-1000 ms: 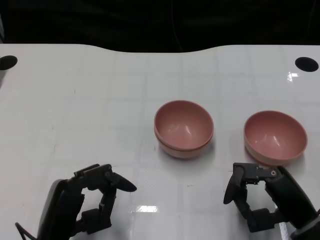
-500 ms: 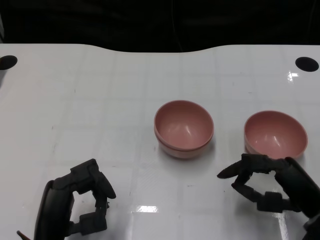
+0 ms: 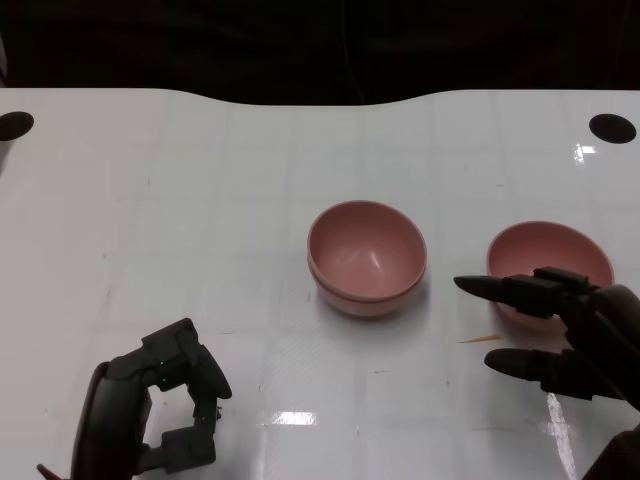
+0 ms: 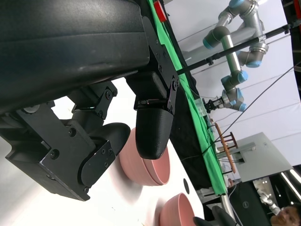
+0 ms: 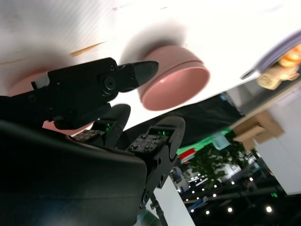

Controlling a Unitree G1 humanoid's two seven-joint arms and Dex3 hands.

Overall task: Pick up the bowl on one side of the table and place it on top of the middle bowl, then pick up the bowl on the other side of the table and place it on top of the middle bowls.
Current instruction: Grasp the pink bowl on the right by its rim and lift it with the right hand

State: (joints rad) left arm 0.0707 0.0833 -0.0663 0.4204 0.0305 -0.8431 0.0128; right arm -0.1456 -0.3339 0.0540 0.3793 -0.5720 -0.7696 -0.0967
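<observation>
Two pink bowls nested as one stack (image 3: 367,250) stand at the table's middle, also seen in the left wrist view (image 4: 143,162) and the right wrist view (image 5: 174,87). A single pink bowl (image 3: 550,262) stands to the right of the stack, apart from it. My right hand (image 3: 560,330) is at that bowl's near side with its fingers spread: the upper fingers (image 3: 500,290) reach over the near-left rim and the thumb lies below, nothing gripped. My left hand (image 3: 150,410) sits at the lower left with its fingers curled in, holding nothing, far from both bowls.
Round black holes mark the table's far corners (image 3: 613,128) (image 3: 15,125). A thin orange sliver (image 3: 480,339) lies on the white table (image 3: 200,220) between the stack and my right hand. Beyond the far edge is dark. A robot arm (image 4: 233,47) stands in the room behind.
My right hand has moved forward to the right bowl and spread its fingers wide. My left hand shifted a little between the earliest frame and the middle one, and it has held still since.
</observation>
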